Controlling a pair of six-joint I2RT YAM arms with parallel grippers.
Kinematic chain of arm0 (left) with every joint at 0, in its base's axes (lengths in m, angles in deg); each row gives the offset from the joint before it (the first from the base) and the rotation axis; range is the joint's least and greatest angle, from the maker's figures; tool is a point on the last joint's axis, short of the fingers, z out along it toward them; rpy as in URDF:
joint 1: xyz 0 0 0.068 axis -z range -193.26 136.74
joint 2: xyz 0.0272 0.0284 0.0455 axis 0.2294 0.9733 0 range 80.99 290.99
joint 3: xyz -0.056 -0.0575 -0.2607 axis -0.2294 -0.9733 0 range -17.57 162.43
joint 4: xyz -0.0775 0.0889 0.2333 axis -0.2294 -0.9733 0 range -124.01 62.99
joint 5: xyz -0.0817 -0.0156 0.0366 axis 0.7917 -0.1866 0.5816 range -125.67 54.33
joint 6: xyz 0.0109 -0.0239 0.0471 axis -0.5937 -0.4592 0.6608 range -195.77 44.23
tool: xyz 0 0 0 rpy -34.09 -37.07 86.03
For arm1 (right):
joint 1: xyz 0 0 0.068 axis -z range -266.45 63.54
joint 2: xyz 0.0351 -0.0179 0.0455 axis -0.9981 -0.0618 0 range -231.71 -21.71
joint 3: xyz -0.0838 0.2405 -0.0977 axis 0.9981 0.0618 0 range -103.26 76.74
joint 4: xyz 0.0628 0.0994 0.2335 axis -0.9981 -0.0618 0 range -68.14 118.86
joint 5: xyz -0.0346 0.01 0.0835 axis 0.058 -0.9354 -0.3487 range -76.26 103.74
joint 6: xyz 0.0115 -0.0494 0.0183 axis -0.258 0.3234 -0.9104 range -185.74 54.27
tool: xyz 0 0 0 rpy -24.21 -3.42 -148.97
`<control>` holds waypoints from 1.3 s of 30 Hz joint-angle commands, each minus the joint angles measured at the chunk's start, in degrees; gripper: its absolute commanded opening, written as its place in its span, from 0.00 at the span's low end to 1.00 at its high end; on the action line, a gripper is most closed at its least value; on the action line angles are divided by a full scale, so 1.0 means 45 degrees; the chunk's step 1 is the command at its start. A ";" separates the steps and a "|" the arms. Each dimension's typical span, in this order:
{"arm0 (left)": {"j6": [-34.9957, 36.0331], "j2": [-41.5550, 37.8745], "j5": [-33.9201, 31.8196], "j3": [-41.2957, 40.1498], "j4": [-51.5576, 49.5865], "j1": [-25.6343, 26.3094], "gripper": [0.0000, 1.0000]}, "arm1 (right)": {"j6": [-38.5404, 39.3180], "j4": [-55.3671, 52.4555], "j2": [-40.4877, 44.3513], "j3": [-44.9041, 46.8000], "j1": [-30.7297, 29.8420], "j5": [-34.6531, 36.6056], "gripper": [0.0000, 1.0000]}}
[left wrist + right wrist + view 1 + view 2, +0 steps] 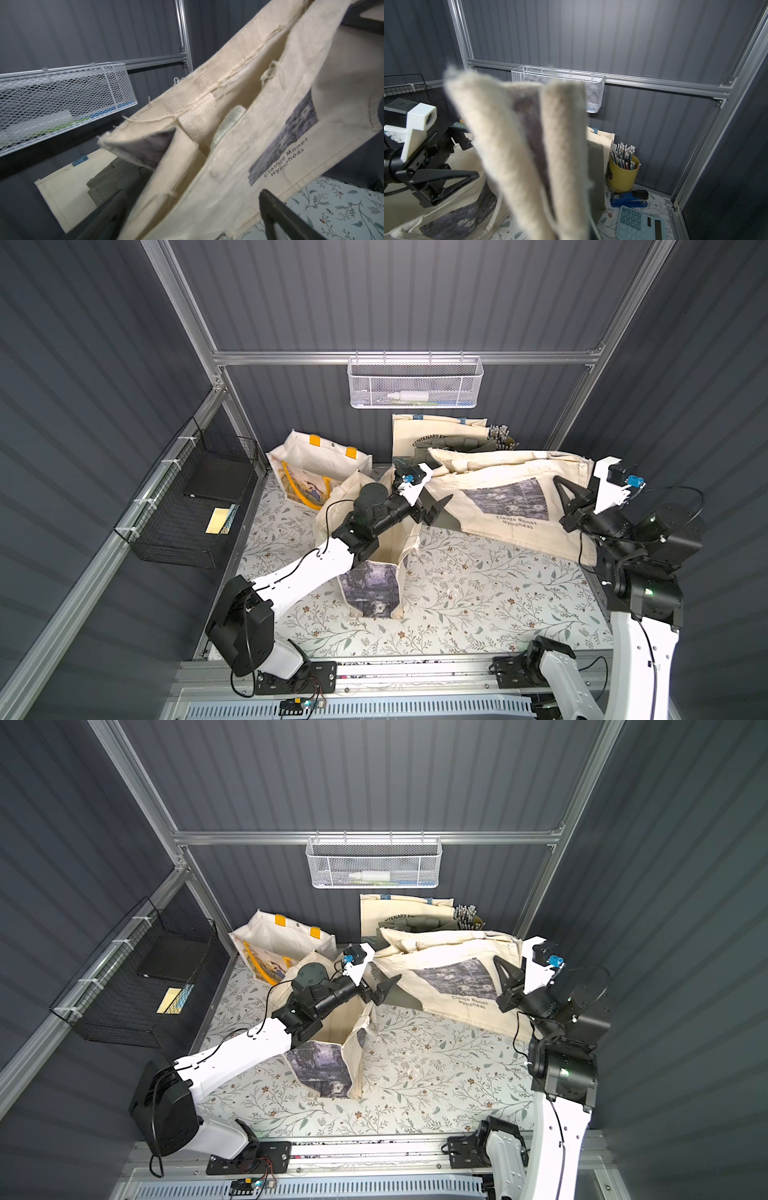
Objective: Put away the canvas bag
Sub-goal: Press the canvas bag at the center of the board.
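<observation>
The cream canvas bag (pixel 498 489) (pixel 453 969), printed "Claude Monet Nymphéas", hangs stretched across the back right above the floral table. My right gripper (pixel 562 486) (pixel 501 966) is shut on its right edge; in the right wrist view blurred folds of the cloth (pixel 519 145) hide the jaws. My left gripper (pixel 430 511) (pixel 376 992) stands open at the bag's lower left end. In the left wrist view the bag's cloth (pixel 228 145) fills the space between the two dark fingers (pixel 276 212), and the bag's open mouth shows.
A second Monet-print bag (pixel 370 589) stands open under my left arm. A yellow-handled tote (pixel 316 464) and another tote (pixel 436 435) lean at the back. White mesh basket (pixel 415 383), black wire basket (pixel 199 497), pencil cup (pixel 623 172), stapler (pixel 629 198), calculator (pixel 641 224).
</observation>
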 commanded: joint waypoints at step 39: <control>-0.4149 0.3319 1.2205 0.3964 0.3894 -0.3553 0.66 | -0.0692 0.2261 0.0519 -0.0124 0.0063 -0.2552 0.00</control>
